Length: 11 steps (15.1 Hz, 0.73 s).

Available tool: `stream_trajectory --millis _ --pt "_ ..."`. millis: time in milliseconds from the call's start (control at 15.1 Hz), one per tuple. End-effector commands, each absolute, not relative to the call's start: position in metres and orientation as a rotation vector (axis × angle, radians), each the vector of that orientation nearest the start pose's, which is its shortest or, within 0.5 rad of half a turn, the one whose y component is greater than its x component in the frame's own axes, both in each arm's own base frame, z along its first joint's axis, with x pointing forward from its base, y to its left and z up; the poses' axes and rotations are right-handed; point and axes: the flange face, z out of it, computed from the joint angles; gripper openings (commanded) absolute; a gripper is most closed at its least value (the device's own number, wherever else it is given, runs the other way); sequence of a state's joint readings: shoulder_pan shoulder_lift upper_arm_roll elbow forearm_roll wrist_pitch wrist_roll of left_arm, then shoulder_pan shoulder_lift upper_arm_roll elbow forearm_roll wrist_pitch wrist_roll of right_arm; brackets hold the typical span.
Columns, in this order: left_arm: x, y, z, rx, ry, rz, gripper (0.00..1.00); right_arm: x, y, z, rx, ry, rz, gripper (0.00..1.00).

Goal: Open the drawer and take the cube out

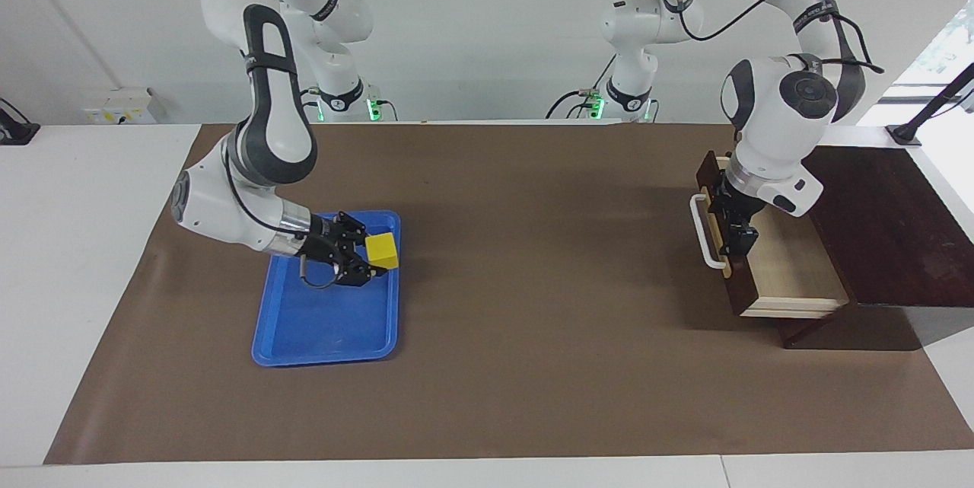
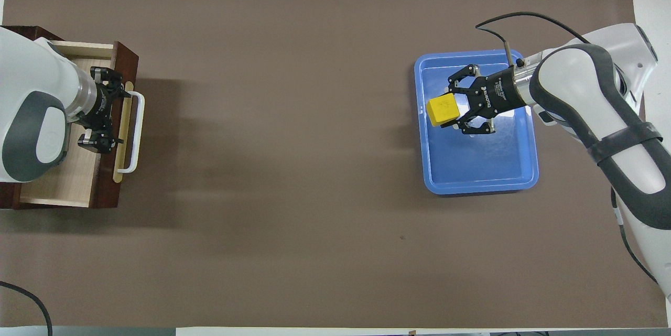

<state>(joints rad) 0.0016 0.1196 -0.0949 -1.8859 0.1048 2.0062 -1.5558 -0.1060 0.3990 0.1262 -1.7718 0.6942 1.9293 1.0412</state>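
A plain white wall (image 1: 494,23) rises past the white table (image 1: 91,244), whose brown mat (image 1: 533,366) covers most of it.

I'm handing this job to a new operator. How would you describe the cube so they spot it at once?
Find the blue tray at the right arm's end of the brown mat. The right gripper, shut on the cube, holds it over the tray's edge that faces the drawer. It is the only bright yellow thing in the scene.

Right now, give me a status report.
Right gripper shut on small yellow cube, over blue tray. Left gripper open over open wooden drawer. Nothing in the way.
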Motion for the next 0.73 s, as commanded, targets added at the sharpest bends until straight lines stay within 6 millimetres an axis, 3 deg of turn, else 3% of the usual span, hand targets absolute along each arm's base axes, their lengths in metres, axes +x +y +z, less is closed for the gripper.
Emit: stream_trajectory --millis 0,463,595,661 --pt "0.584 0.002 0.445 -2.357 -1.938 -0.171 1.0 0.624 0.025 0.313 -2.075 1.607 0.729 0.0" --pt "0.583 0.086 0.448 -2.416 -1.813 -0.23 1.0 0.597 -0.02 0.269 -2.014 1.764 0.703 0.0" --pt "0.582 0.095 0.449 -2.424 -1.801 -0.23 1.0 0.595 -0.022 0.268 -2.012 1.773 0.693 0.0" --pt "0.583 0.089 0.45 -2.432 -1.785 -0.221 1.0 0.593 -0.023 0.266 -2.011 1.776 0.693 0.0"
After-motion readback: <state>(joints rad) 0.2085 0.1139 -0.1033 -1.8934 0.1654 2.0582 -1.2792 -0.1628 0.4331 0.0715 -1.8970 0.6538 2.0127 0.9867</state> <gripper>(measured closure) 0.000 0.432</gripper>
